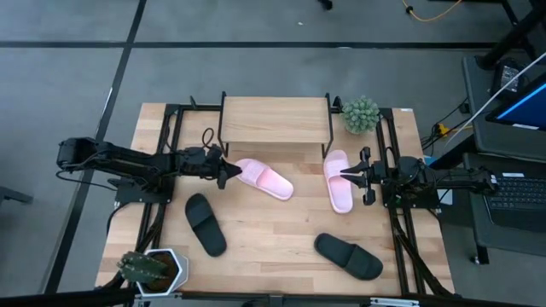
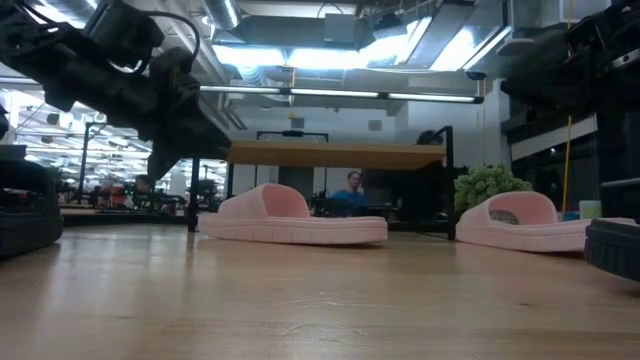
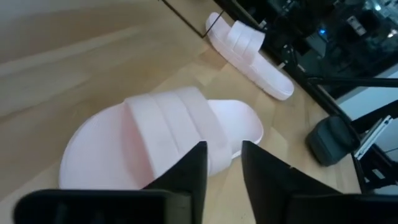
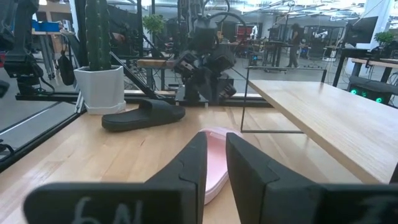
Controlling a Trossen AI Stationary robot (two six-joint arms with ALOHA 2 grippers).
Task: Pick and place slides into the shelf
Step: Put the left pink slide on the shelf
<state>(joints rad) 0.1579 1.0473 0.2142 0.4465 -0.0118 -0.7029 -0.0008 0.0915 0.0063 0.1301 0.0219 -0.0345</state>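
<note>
Far left on the table: left arm stretched in from the edge, left gripper (image 1: 229,172) well above the wood, tips over the near end of a pink slide (image 1: 265,179). Fingers (image 3: 186,171) parted by a narrow gap in the left wrist view, nothing between them, hanging well above that slide's edge (image 3: 161,140), not touching it.

Near the front left corner: a potted cactus (image 1: 149,268) in a white pot. Just right of it, a black slide (image 1: 206,224) lying flat, angled.

Middle, toward the back: the shelf (image 1: 275,122), light wood top on thin black legs, nothing on the top board. Seen from table height, pink slide (image 2: 290,217) flat on the table in front of the shelf (image 2: 335,154).

Right of centre: second pink slide (image 1: 337,180), lying lengthwise just in front of the shelf's right legs. Front right: second black slide (image 1: 348,255), flat, well apart from the others.

Back right, beside the shelf: a small green plant (image 1: 361,114).

Far right: right gripper (image 1: 351,175) reaching in, tips over the second pink slide's side. Fingers (image 4: 193,165) slightly apart in the right wrist view, holding nothing, pink slide (image 4: 214,163) showing in the gap.
</note>
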